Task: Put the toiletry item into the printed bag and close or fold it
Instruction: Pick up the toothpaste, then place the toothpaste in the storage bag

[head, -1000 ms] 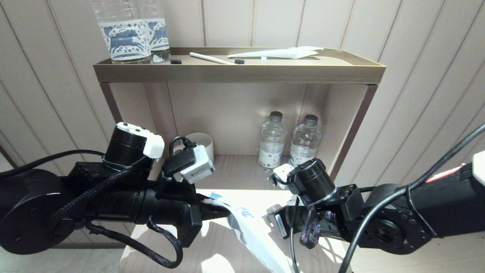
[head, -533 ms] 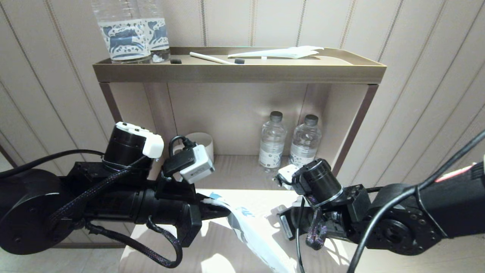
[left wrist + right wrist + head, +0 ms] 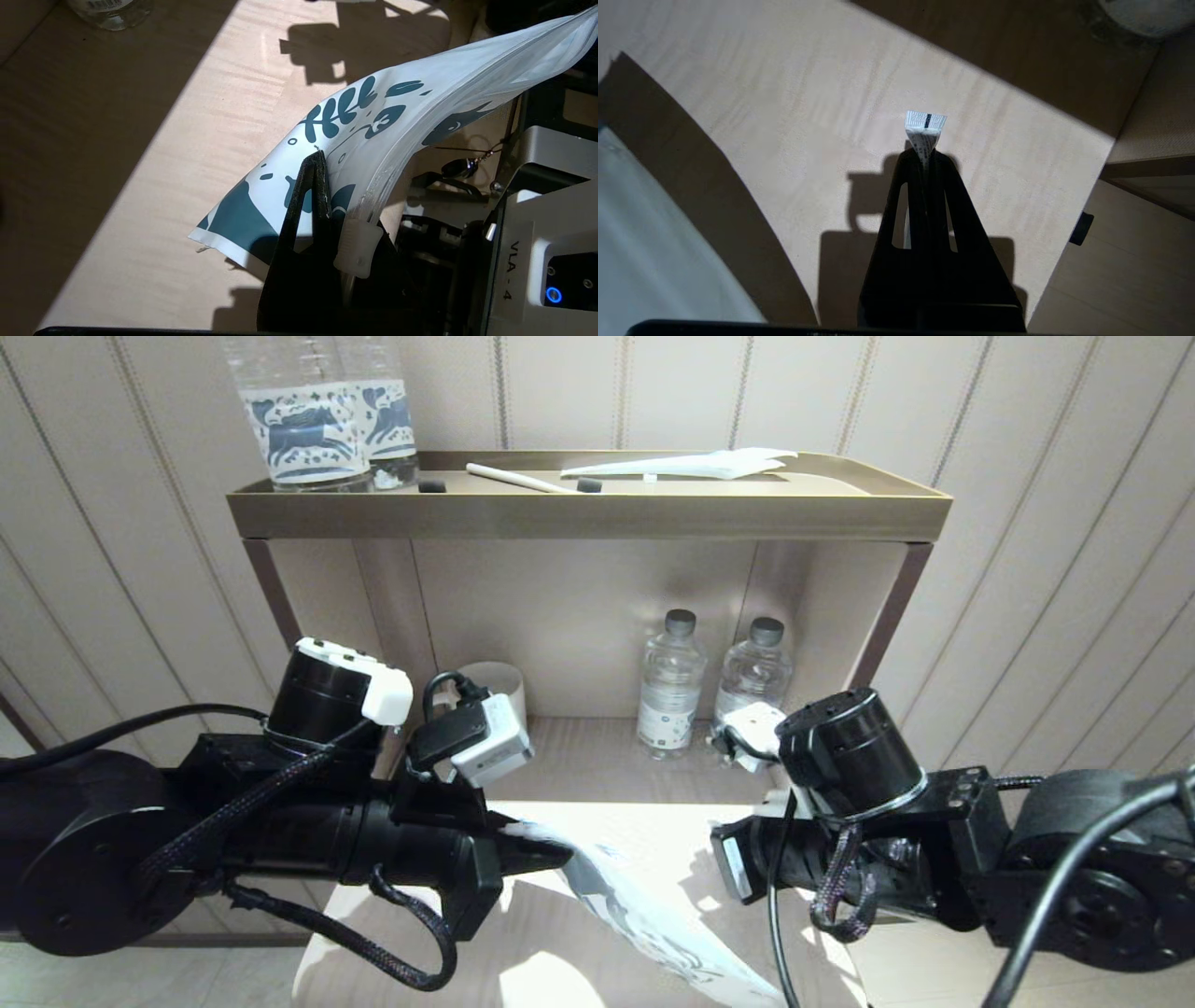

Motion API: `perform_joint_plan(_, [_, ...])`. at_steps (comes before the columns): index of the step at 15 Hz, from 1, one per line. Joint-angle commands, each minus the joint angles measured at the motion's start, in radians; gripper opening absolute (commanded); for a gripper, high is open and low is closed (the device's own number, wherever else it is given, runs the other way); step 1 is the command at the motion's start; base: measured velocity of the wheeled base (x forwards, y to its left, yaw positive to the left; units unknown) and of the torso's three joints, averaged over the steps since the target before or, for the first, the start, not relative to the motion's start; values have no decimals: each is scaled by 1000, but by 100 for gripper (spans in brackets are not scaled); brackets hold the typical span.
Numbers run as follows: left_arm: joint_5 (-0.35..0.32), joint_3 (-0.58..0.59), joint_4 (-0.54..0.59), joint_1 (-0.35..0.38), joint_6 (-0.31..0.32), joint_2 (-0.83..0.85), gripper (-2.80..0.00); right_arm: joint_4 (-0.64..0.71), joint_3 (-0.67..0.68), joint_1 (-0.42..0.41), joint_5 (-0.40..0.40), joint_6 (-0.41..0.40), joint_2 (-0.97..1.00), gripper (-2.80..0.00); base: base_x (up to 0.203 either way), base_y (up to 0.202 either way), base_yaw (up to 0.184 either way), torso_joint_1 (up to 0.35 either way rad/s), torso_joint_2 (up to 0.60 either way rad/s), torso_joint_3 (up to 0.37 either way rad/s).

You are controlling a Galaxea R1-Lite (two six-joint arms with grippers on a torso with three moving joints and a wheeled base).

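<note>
The printed bag [image 3: 644,919] is a white pouch with dark blue print [image 3: 373,116], hanging slantwise over the light wooden table [image 3: 551,980]. My left gripper [image 3: 553,847] is shut on the bag's upper end, its fingertips [image 3: 317,161] pinching the printed face beside the white zip slider [image 3: 357,247]. In the right wrist view my right gripper [image 3: 925,156] is shut on the toiletry item [image 3: 925,126], a small white tube end with fine print, held above the table to the right of the bag. The head view hides the right fingers behind the wrist.
A brass-edged shelf unit [image 3: 588,515] stands behind the table. Its top holds two bottles with blue horse labels [image 3: 308,425], a white stick [image 3: 518,479] and a white packet [image 3: 695,465]. The lower niche holds two small water bottles [image 3: 670,686] and a white cup [image 3: 502,683].
My right arm has drawn back to the right and risen, away from the bag. The bag now hangs lower and longer, and the left wrist has barely moved.
</note>
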Motion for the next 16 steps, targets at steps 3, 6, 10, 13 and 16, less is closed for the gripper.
perform_joint_plan(3, [23,5,-55,0,1,41,-280,-1,-32,2,-3,-2,-65,-280,0,0,0,0,0,0])
perform_joint_plan(6, [23,12,-115,-1,0,71,-280,2,-58,16,-3,-3,-107,-280,0,0,0,0,0,0])
perform_joint_plan(10, [50,6,-116,-1,-6,84,-280,66,-144,105,-1,-6,-145,-280,0,0,0,0,0,0])
perform_joint_plan(13, [51,0,-116,-1,-9,86,-280,98,-188,180,-1,-6,-140,-280,0,0,0,0,0,0])
perform_joint_plan(16, [51,-3,-116,0,-9,88,-280,102,-205,199,-1,-6,-116,-280,0,0,0,0,0,0])
